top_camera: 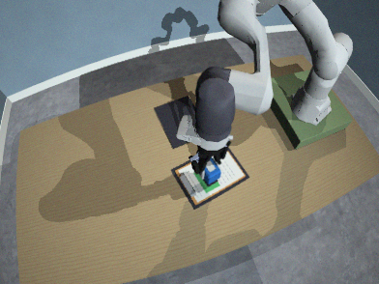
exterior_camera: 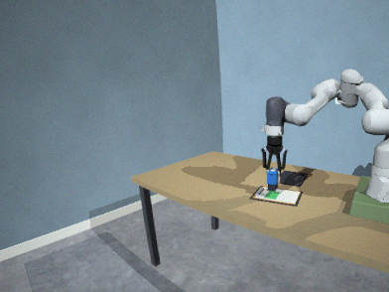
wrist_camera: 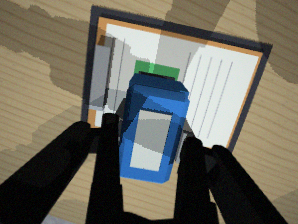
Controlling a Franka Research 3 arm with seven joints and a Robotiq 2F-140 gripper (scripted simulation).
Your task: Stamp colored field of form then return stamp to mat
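My gripper (wrist_camera: 150, 114) is shut on the blue stamp (wrist_camera: 152, 127) and holds it over the form (top_camera: 210, 178). The stamp (top_camera: 212, 174) covers most of the green field (wrist_camera: 156, 69); only a strip of green shows beyond it. In the side view the stamp (exterior_camera: 272, 178) is at the green field (exterior_camera: 271, 195), under the gripper (exterior_camera: 273, 164); I cannot tell whether it touches the paper. The dark mat (top_camera: 175, 120) lies empty behind the form, partly hidden by my arm. No dark mark shows on the visible paper.
The form has an orange border, a dark frame and grey lines (wrist_camera: 210, 95) to the right of the field. The robot's green base block (top_camera: 309, 113) stands at the back right of the wooden table.
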